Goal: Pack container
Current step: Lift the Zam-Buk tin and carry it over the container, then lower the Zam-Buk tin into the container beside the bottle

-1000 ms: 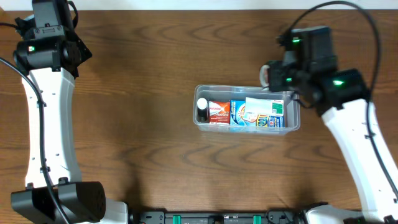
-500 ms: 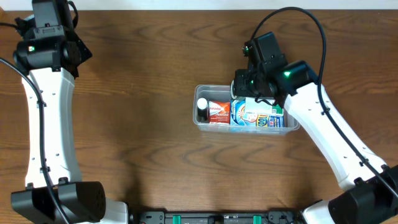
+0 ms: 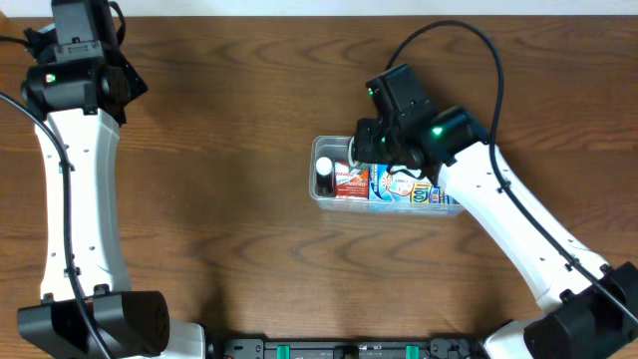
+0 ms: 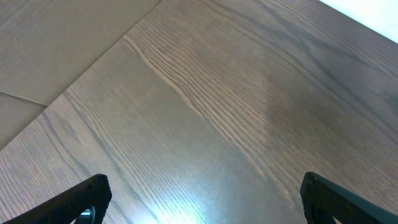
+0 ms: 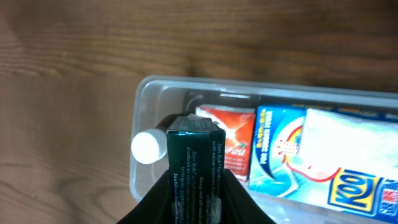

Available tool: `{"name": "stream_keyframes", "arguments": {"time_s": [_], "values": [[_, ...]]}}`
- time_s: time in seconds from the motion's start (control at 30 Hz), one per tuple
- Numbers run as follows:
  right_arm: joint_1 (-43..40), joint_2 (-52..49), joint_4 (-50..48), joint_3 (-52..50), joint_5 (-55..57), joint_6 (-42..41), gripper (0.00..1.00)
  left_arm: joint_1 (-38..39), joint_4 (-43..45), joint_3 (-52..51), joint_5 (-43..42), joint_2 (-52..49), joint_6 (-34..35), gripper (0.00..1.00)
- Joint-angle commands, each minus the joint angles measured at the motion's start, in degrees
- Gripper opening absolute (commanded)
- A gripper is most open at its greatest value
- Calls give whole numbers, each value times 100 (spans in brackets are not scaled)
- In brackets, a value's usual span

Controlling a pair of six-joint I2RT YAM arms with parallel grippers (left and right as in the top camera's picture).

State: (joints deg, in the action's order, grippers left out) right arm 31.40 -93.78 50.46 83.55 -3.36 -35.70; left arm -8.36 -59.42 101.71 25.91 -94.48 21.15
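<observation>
Brown wooden table (image 3: 229, 199), clear container (image 3: 316, 195)

**Scant legible print, all in the right wrist view**

On the blue-and-yellow pack (image 5: 351, 183) at the right end of the container (image 5: 186, 84): big outlined letters "KOO", cut off by the frame edge. On the red box (image 5: 277, 149): a word that looks like "Fast". On the dark green box (image 5: 194, 158): fine white lines opening with what looks like "Zam-Buk", remainder too small.
</observation>
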Motion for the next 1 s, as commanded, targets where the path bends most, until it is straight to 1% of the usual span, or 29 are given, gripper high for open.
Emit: {"name": "stream_keyframes", "arguments": {"time_s": [0.0,0.27,0.8,0.97], "values": [[98,11,-15,-140,81,-249,21,-9,-13,63,92,81,9,98],[94,11,-424,-708,136,-459,21,-9,-13,63,92,81,9,98],[85,11,-1416,-1657,195,-476,20,-9,-13,63,92,81,9,98],[85,11,-1523,-1753,555,-476,20,-9,-13,63,92,81,9,98]]}}
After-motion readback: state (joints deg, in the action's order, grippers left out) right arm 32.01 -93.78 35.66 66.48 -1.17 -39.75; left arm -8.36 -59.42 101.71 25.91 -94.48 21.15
